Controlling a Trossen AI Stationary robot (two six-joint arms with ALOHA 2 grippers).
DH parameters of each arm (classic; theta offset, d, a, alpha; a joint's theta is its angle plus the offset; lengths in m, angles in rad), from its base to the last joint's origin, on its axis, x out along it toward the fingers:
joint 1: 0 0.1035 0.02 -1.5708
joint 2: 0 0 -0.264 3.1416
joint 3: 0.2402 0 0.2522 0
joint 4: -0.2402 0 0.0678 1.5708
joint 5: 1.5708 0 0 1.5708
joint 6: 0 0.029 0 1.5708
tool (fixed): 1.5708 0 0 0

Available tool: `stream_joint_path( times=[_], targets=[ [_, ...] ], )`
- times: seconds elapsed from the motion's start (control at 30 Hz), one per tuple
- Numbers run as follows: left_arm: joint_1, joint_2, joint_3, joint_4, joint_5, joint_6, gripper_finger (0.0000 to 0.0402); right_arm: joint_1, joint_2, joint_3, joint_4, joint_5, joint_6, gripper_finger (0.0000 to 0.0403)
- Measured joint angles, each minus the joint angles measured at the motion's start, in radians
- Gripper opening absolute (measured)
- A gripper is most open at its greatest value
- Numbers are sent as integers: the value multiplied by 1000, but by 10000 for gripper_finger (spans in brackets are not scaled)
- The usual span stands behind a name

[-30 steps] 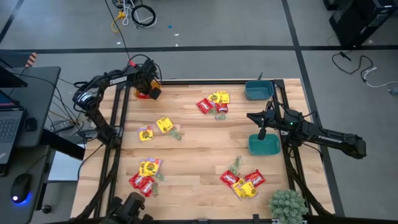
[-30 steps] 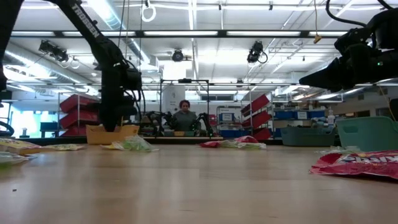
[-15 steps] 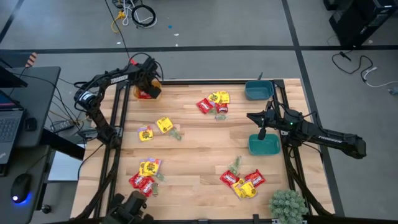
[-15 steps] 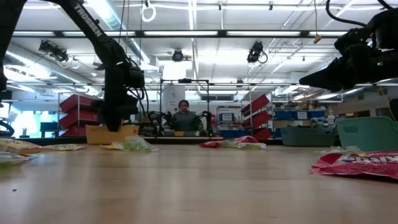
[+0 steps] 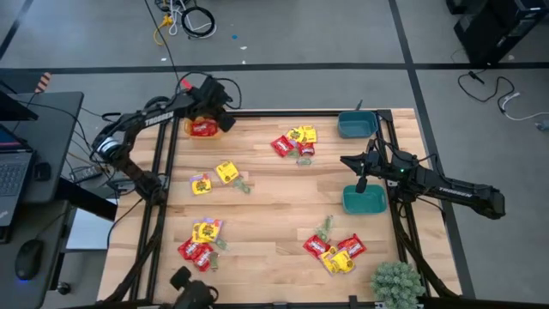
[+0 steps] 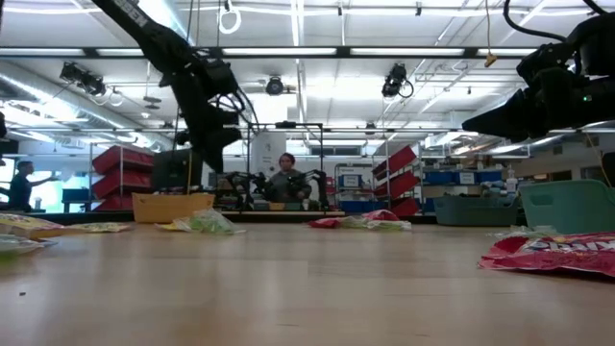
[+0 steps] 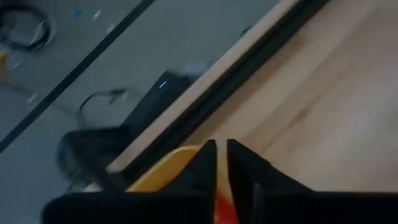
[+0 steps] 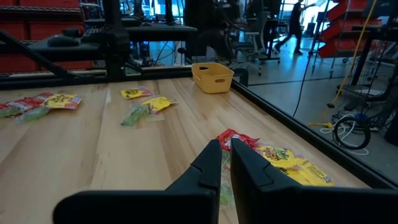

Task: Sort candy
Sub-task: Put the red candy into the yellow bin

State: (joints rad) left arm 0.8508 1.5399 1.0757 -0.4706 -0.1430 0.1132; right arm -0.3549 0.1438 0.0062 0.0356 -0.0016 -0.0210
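The candy lies in several heaps of red, yellow and pale green packets: far middle (image 5: 296, 142), left (image 5: 214, 178), near left (image 5: 202, 240) and near right (image 5: 334, 251). A red packet (image 5: 202, 130) lies in the orange bowl (image 5: 193, 123) at the far left corner. My left gripper (image 5: 220, 110) hangs just above that bowl's right rim (image 7: 163, 169), fingers shut on nothing. My right gripper (image 5: 361, 182) waits shut above the table beyond the far rim of the nearer teal bowl (image 5: 364, 202). A second teal bowl (image 5: 356, 125) stands at the far right.
A small green plant (image 5: 396, 283) stands at the near right corner. The black frame rail (image 5: 283, 112) runs along the table's far edge beside the orange bowl. Bare wood (image 5: 283, 202) lies between the heaps in the table's middle. A person (image 6: 285, 179) sits in the room beyond.
My left gripper has risen from inside the orange bowl and swung a little toward the table's right, tipping less steeply downward. A red packet now lies uncovered in the bowl.
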Motion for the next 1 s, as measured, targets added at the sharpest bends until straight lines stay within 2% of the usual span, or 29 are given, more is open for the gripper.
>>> stream_joint_path(
  times=[0.07,0.17,0.27,0.4,0.47,0.57,0.67,0.77,1.0],
  targets=[
    [-20,-29,-40,70,45,-10,8,0,0,0,0,0,0,23],
    [-49,-89,-116,150,115,18,7,0,0,0,0,0,0,23],
    [-70,-165,-231,320,201,50,6,0,0,0,0,0,0,23],
    [-84,-257,-414,615,418,-13,2,0,0,0,0,0,0,23],
    [-102,-305,-494,757,482,-44,2,0,0,0,8,0,0,23],
    [-139,-369,-599,913,502,-62,1,0,-1,0,101,9,25,23],
    [-169,-432,-682,1003,500,-67,1,1,6,0,198,22,95,23],
    [-190,-486,-755,1061,500,-71,1,1,35,0,283,64,95,22],
    [-199,-539,-857,1226,495,-94,1,1,255,15,464,75,153,18]
  ],
)
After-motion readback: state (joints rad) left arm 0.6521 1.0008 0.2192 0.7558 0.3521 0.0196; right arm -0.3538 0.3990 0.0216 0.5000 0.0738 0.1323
